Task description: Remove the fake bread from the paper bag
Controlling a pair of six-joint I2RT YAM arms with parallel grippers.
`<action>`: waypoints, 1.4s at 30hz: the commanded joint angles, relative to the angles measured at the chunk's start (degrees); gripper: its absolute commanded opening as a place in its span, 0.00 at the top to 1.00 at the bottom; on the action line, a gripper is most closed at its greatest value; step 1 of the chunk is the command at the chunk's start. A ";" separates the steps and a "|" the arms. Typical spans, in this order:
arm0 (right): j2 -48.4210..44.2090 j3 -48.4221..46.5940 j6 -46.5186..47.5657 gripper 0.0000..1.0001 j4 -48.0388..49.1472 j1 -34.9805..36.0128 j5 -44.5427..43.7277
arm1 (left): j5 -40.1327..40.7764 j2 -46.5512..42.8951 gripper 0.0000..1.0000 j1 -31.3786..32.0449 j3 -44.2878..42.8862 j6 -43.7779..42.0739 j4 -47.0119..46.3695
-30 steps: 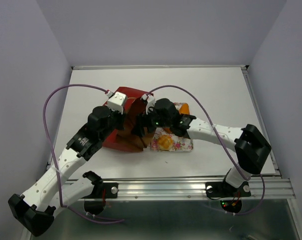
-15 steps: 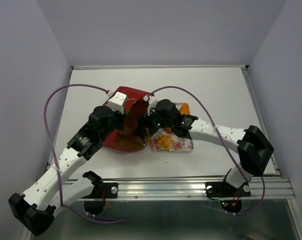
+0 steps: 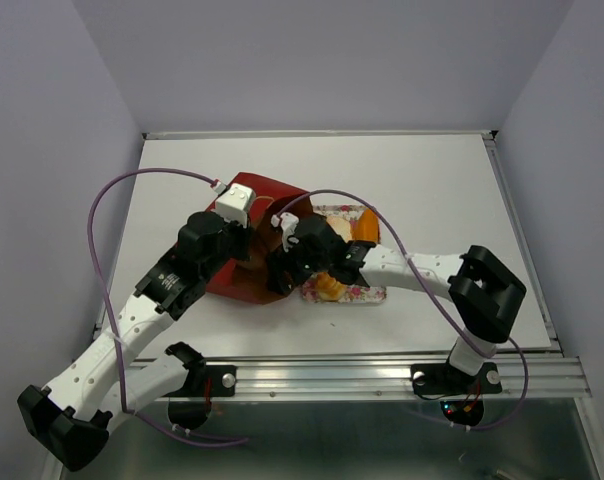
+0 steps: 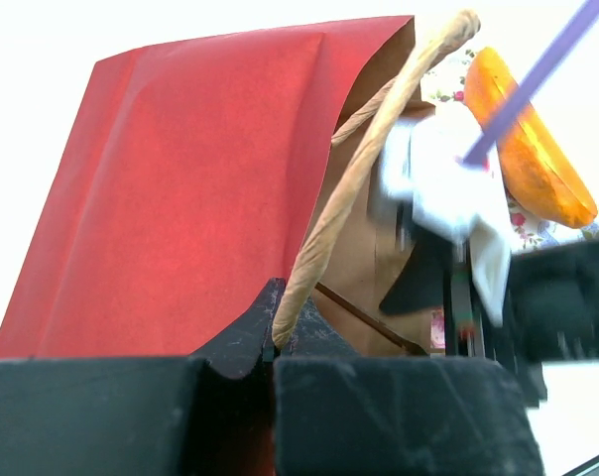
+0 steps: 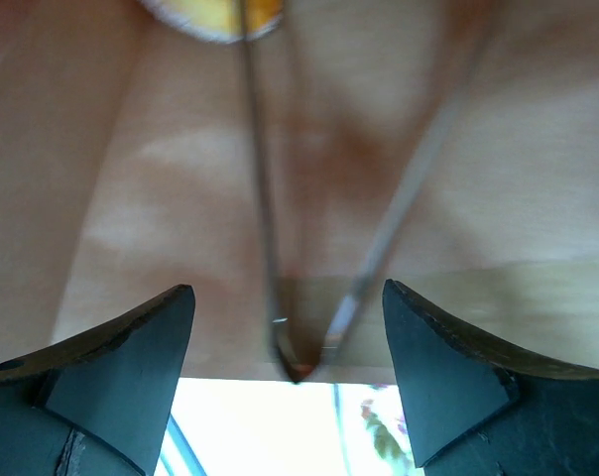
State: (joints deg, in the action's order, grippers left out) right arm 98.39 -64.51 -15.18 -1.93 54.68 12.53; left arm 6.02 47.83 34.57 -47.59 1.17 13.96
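Observation:
The paper bag (image 3: 254, 191) lies on its side, red outside, brown inside, mouth facing right. My left gripper (image 3: 244, 250) is shut on the bag's cord handle (image 4: 364, 174), holding the mouth up; in the left wrist view the jaws (image 4: 273, 342) pinch the cord's end. My right gripper (image 3: 279, 268) is open and empty, reaching into the mouth; its view shows the kraft inside (image 5: 180, 149) and the edge of a golden pastry (image 5: 215, 15) deep ahead. Three pieces of fake bread lie on the tray: a pale loaf, a bun (image 3: 327, 288) and an orange loaf (image 3: 365, 226), the orange loaf also in the left wrist view (image 4: 523, 149).
The floral tray (image 3: 367, 292) lies just right of the bag's mouth, under my right forearm. Purple cables arc over both arms. The white table ends at walls on the left, back and right, with a metal rail along the near edge.
My right gripper has moved down into the bag's mouth. My left gripper has kept its hold on the handle, nearly still.

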 commanded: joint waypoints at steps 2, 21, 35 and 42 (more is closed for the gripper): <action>0.48 0.62 5.77 0.17 6.68 4.29 -0.93 | -1.54 0.07 1.00 0.15 0.57 1.12 -3.32; 9.72 2.98 3.67 0.28 18.45 7.11 -24.93 | -2.68 -0.90 1.00 0.24 0.57 1.38 -3.15; 1.73 7.56 5.07 0.66 22.86 7.11 -24.83 | -0.84 -2.22 1.00 0.24 0.66 1.64 -2.27; -6.01 11.07 2.88 0.75 20.66 7.11 -21.25 | 0.04 -3.36 1.00 0.24 0.66 1.20 -0.69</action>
State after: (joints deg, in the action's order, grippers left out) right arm 96.92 -54.57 -11.14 16.91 61.58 -10.57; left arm 5.21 46.17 34.54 -47.22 2.48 14.15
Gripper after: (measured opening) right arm 0.460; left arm 0.059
